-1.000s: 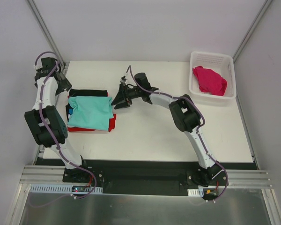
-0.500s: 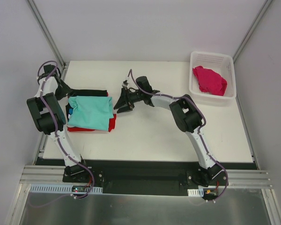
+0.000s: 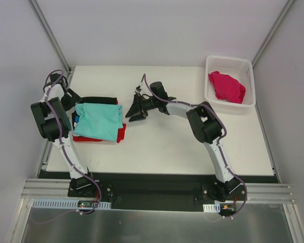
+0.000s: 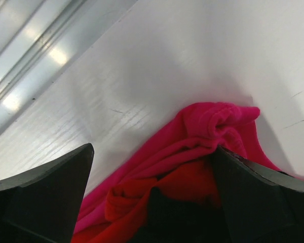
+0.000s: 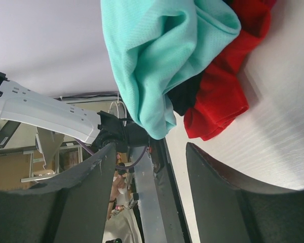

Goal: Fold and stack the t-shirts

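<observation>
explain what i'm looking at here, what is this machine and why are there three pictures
Two robot arms are bolted at the near edge of a white table. The wide picture looks down from above. The other two come from cameras on the wrists, so the dark shapes at the bottom are the left fingers and the right fingers. Both pairs stand open and hold nothing. On the table lies a stack: a mint-teal shirt on top, a black shirt and a red shirt under it. A pink shirt lies crumpled in the white basket.
</observation>
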`<state>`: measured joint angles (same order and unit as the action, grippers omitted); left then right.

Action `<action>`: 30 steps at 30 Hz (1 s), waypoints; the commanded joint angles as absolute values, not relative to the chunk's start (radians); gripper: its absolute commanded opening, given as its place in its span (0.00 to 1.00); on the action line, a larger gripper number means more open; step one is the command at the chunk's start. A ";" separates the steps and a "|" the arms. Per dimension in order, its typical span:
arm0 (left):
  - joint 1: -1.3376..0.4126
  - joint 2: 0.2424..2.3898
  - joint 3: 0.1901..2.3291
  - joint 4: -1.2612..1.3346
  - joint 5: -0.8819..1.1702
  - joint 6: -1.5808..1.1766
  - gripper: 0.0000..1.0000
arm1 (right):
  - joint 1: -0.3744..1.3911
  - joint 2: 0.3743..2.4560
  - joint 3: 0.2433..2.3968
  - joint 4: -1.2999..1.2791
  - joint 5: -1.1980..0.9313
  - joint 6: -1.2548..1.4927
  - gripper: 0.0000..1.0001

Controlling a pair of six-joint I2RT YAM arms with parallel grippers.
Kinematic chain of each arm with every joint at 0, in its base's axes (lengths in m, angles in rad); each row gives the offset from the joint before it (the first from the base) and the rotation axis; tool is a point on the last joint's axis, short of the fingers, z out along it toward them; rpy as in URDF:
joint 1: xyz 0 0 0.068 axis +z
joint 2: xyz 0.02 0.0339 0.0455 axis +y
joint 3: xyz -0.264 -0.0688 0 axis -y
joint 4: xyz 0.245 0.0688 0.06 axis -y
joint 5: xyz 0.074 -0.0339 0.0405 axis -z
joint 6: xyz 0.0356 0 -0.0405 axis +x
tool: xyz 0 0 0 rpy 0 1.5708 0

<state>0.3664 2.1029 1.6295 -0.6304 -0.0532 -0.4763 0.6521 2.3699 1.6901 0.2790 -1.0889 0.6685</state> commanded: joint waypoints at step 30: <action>0.321 1.878 1.315 -0.744 0.282 -0.485 0.99 | 0.632 2.079 1.644 0.032 -0.999 0.496 0.62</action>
